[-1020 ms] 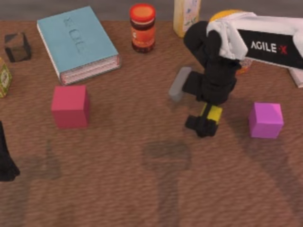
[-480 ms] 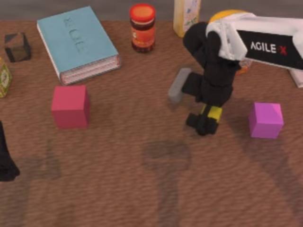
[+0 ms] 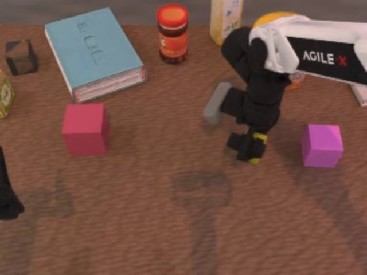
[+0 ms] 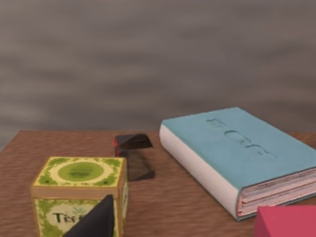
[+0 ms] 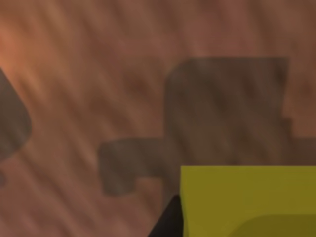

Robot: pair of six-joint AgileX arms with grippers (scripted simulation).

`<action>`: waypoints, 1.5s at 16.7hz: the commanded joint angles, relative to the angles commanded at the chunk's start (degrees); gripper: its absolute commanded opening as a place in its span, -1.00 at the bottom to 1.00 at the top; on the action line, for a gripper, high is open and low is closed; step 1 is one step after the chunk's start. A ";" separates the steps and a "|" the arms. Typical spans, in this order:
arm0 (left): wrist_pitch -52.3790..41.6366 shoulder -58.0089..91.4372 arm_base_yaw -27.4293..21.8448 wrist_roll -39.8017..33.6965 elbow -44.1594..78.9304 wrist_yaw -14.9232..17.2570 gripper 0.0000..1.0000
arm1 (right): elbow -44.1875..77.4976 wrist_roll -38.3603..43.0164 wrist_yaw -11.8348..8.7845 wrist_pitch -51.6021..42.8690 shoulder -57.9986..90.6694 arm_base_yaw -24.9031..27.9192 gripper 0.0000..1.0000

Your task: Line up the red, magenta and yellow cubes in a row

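My right gripper [image 3: 250,148] hangs above the table right of centre, shut on the yellow cube [image 3: 260,139], which mostly hides under the fingers. The right wrist view shows that cube [image 5: 247,200] held over the bare tabletop and the arm's shadow. The red cube [image 3: 86,128] rests on the left, in front of the book; its corner [image 4: 289,222] also shows in the left wrist view. The magenta cube [image 3: 322,145] sits on the right, a short way from the right gripper. My left gripper [image 3: 7,197] is parked at the left edge, open, with one fingertip [image 4: 96,219] showing.
A blue book [image 3: 92,51] lies at the back left, with a dark cube [image 3: 21,56] and a green tea box [image 3: 4,94] beside it. A red-lidded jar [image 3: 172,33] and a pale yellow bottle [image 3: 225,20] stand along the back edge.
The right gripper has shifted slightly with the yellow cube, and less of the cube shows beneath its fingers in the top view. The left arm and the other cubes have not moved.
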 joint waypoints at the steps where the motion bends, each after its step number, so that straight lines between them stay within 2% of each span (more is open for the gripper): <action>1: 0.00 0.00 0.00 0.00 0.00 0.00 1.00 | 0.00 0.00 0.00 0.00 0.00 0.00 -1.00; 4: 0.00 0.00 0.00 0.00 0.00 0.00 1.00 | 0.00 0.00 0.00 0.00 0.00 0.00 -1.00; 5: 0.00 0.00 0.00 0.00 0.00 0.00 1.00 | 0.10 0.79 -0.80 -1.21 -2.13 0.00 -1.00; 7: 0.00 0.00 0.00 0.00 0.00 0.00 1.00 | 1.07 0.54 -0.83 -2.20 -2.33 0.27 -1.00; 13: 0.00 0.00 0.00 0.00 0.00 0.00 1.00 | 9.10 0.67 -0.86 -13.65 -5.23 0.46 -1.00; 18: 0.00 0.00 0.00 0.00 0.00 0.00 1.00 | 9.86 0.77 -0.86 -14.58 -5.56 0.25 -1.00; 21: 0.00 0.00 0.00 0.00 0.00 0.00 1.00 | 7.64 -0.89 -0.92 -13.78 -7.75 1.35 -1.00; 25: 0.00 0.00 0.00 0.00 0.00 0.00 1.00 | -3.57 -6.78 -1.13 -11.25 -15.74 4.90 -1.00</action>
